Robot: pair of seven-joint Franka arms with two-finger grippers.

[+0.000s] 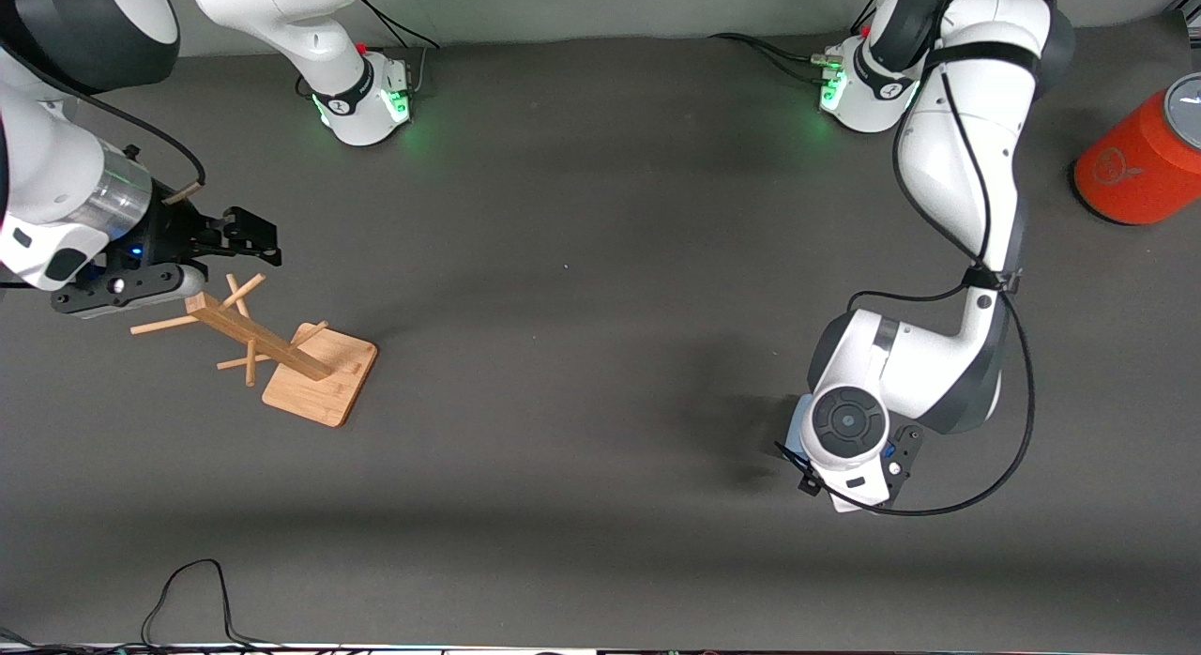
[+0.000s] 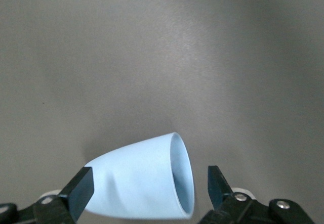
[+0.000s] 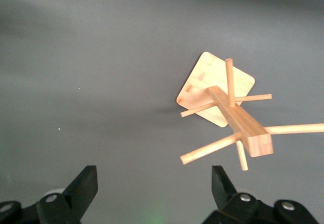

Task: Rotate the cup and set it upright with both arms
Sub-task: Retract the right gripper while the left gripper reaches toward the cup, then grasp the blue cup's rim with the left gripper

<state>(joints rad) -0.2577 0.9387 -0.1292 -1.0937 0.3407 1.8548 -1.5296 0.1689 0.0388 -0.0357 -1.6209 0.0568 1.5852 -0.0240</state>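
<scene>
Two grippers are in use. The left gripper [image 2: 151,186] is held above the table toward the left arm's end, its jaws spread wide on either side of the cup [image 2: 147,181]; one finger [image 2: 81,187] is seen at the cup's wall, though contact cannot be confirmed, and the other stands apart from the rim. The pale-blue cup is laid on its side on the table. In the front view it is almost wholly hidden beneath the left wrist, with only a pale sliver [image 1: 796,433] exposed.

The right gripper [image 3: 152,188] is held in the air with its jaws wide open and empty, over the table just beside the wooden peg rack [image 1: 281,350], toward the right arm's end.

An orange can [image 1: 1140,162] is placed near the left arm's base, well apart from the cup. The table [image 1: 582,373] is covered in a dark grey matte surface. A black cable [image 1: 192,589] is looped at the edge nearest the front camera.
</scene>
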